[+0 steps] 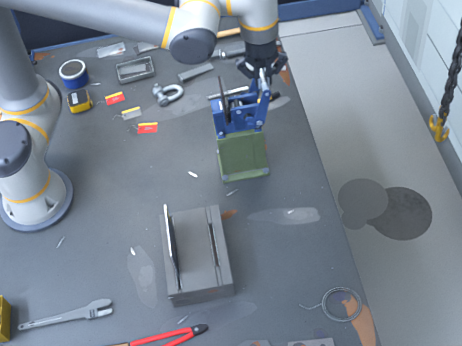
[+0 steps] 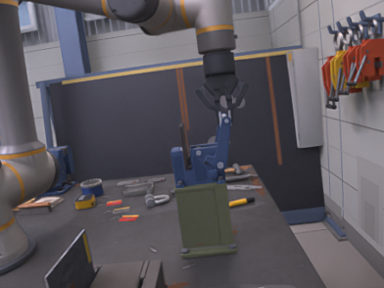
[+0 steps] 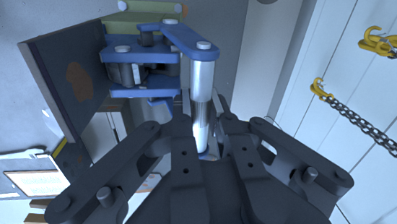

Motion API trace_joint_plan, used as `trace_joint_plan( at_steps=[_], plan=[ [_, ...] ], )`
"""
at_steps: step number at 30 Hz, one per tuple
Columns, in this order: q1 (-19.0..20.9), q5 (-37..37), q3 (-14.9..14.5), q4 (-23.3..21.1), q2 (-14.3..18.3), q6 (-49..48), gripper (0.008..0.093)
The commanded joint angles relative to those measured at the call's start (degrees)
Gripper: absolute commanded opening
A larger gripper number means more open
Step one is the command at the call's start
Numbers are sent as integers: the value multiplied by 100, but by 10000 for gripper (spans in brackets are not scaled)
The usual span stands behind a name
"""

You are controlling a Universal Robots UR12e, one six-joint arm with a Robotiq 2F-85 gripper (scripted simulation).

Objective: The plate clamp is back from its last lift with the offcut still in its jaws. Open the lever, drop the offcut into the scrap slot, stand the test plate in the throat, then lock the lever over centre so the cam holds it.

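Note:
The clamp's lever (image 3: 199, 104) has a bright steel handle on a blue arm, and it stands nearly upright above the blue plate clamp (image 1: 240, 111). My gripper (image 1: 261, 76) (image 2: 223, 104) (image 3: 200, 144) comes down from above and has closed on the top of that handle. The clamp sits on a green pedestal (image 1: 243, 155) (image 2: 204, 219) near the bench's right edge. A dark offcut (image 1: 221, 98) (image 2: 183, 139) (image 3: 63, 77) stands in the clamp's jaws. The test plate (image 1: 171, 246) (image 2: 68, 262) leans upright in the left groove of a grey slotted block (image 1: 196, 253).
A grey tray (image 1: 135, 69) lies at the back of the bench with a tape roll (image 1: 73, 73), a tape measure, a shackle (image 1: 167, 93) and red tags. A wrench and red-handled cutters lie at the front. A chain hook (image 1: 439, 126) hangs on the right.

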Motion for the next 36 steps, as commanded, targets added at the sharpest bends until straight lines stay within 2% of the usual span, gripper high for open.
trace_joint_plan(
  at_steps=[1,36],
  plan=[
    [2,7,-14,-23,16,2,80],
    [65,7,-237,-150,366,65,80]
  ],
)
